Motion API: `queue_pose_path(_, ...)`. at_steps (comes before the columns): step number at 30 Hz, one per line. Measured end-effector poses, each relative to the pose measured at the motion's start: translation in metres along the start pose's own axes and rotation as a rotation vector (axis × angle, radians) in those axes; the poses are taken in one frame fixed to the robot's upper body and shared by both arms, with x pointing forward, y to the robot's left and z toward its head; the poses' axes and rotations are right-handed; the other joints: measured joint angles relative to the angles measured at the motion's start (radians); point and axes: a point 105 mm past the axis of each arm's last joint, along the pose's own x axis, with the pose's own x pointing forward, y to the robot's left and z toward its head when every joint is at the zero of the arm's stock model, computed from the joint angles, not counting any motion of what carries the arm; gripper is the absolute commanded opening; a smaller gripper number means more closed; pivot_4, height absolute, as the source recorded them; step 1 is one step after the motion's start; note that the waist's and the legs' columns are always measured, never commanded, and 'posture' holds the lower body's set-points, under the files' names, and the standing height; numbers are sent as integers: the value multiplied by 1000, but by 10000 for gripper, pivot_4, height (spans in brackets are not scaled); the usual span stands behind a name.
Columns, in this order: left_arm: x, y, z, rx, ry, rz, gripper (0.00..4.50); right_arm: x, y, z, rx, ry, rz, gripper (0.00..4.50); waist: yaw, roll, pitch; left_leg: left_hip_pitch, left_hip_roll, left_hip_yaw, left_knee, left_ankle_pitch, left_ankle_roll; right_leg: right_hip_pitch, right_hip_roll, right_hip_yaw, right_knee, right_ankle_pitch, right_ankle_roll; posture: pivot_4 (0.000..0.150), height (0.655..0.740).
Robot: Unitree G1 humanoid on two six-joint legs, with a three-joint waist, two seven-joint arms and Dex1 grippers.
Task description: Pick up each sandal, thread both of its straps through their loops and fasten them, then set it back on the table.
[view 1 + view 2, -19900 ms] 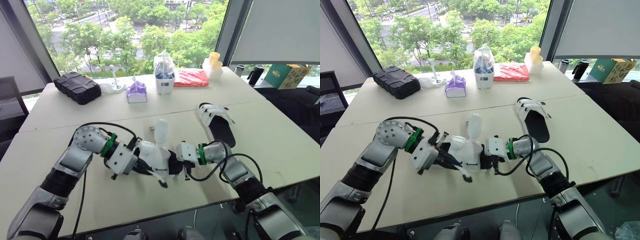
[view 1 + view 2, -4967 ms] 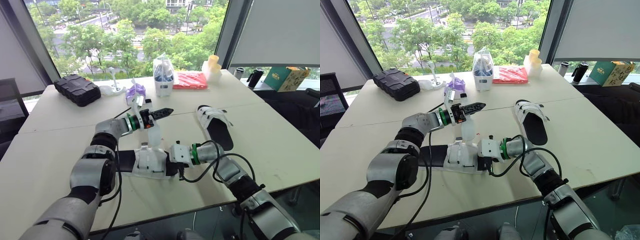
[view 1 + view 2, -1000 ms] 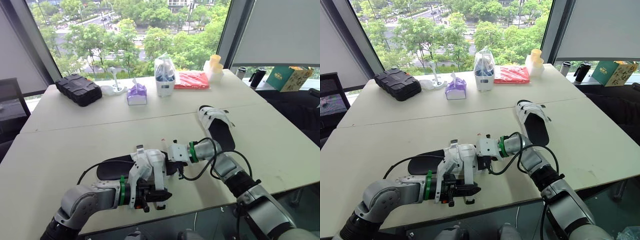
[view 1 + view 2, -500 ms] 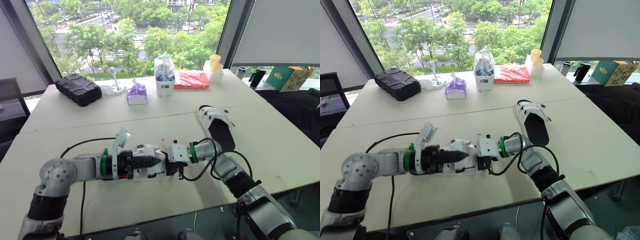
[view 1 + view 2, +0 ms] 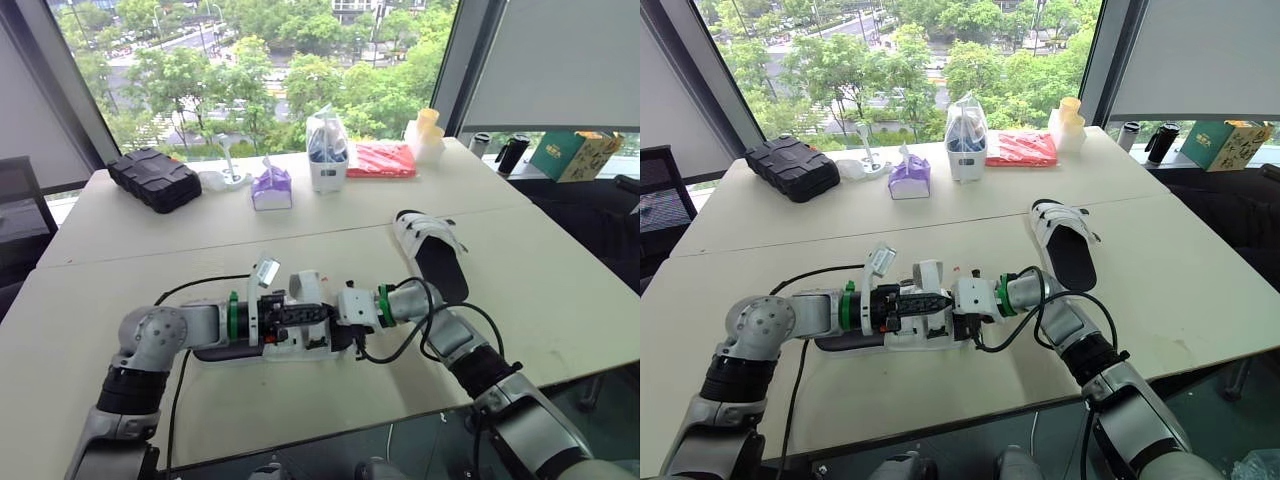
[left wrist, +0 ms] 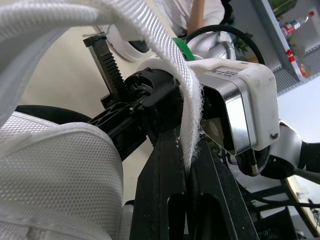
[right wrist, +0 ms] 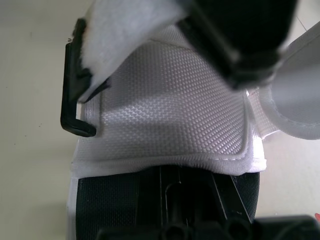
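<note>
A sandal with a black sole (image 5: 214,352) and white mesh straps (image 7: 165,115) lies on the table (image 5: 560,290) near the front. My left gripper (image 5: 305,312) is shut on the free end of one white strap (image 6: 189,125), which arcs up above the sandal. My right gripper (image 5: 338,328) is shut on the sandal's end from the right, its fingers (image 7: 185,200) clamped on the black sole under the mesh. A black plastic loop (image 7: 72,100) sits at the edge of the mesh. The second sandal (image 5: 435,255) lies flat to the right, apart from both grippers.
Along the far edge stand a black case (image 5: 155,175), a purple pack (image 5: 272,187), a white bagged jug (image 5: 328,150), a red packet (image 5: 382,158) and yellow cups (image 5: 425,130). A green box (image 5: 575,155) sits off the table's right side.
My left arm moved a little and turned its wrist at the sandal. Its gripper now holds a strap end raised in an arc. The right gripper has stayed on the sandal.
</note>
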Motion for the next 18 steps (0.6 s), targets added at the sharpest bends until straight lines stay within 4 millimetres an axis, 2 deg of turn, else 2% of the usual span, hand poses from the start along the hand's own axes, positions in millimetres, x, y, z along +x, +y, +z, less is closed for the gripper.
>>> queue_pose_path(18,3,8,-4,65,-2,26,430,0,1,0,12,2,-11,0,0,0,0,0,0,0,0,0,0,0,0,0,0,0,0,1500,7400)
